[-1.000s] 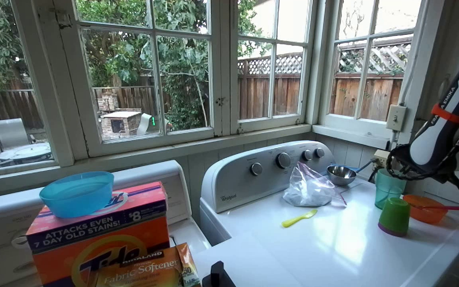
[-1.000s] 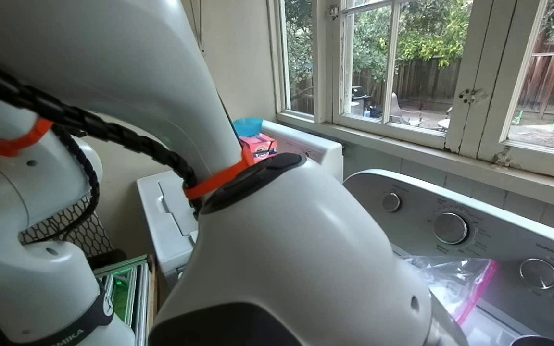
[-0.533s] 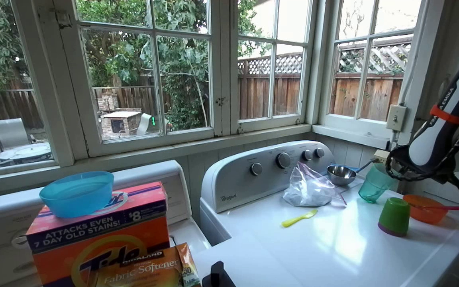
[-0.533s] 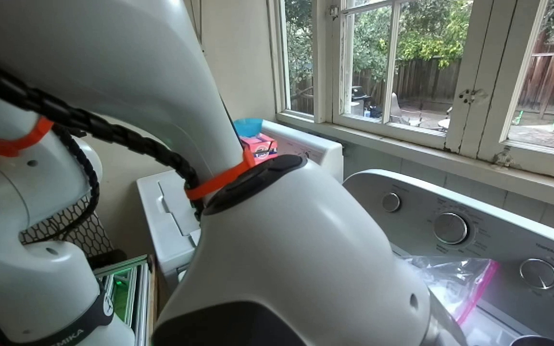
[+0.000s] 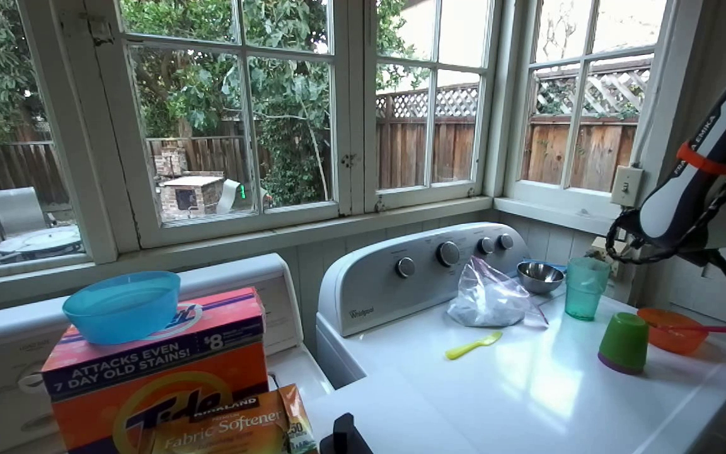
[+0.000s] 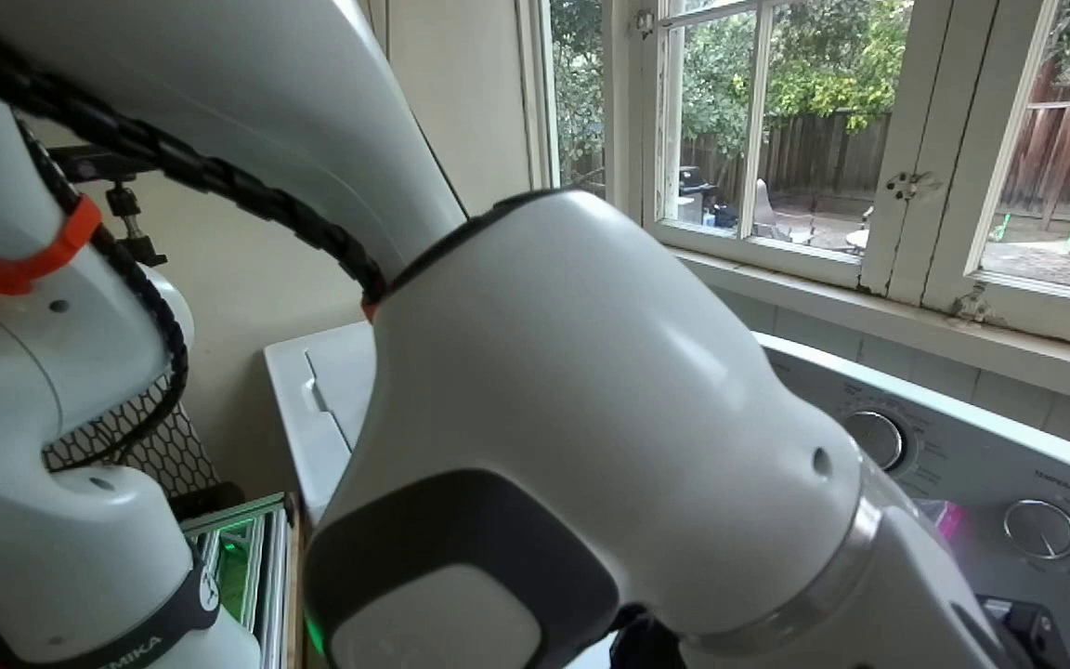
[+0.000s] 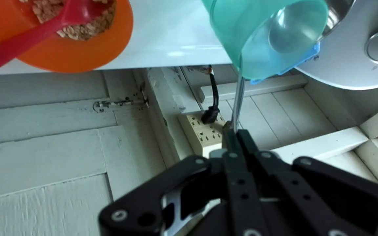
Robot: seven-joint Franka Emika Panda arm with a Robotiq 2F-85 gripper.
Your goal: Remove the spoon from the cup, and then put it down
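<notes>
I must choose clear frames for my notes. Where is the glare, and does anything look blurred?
In an exterior view, daylight leaves strong glare on the machine top; in an exterior view, a softer highlight lies on the arm; in the wrist view, a glint shows inside the teal cup, and the end effector looks slightly soft, though the spoon handle is distinct.

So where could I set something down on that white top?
The white top has most bare room between the yellow utensil and the green cup, spreading away from the control panel. It's crowded around the teal cup: tool, orange dish, metal bowl.
</notes>
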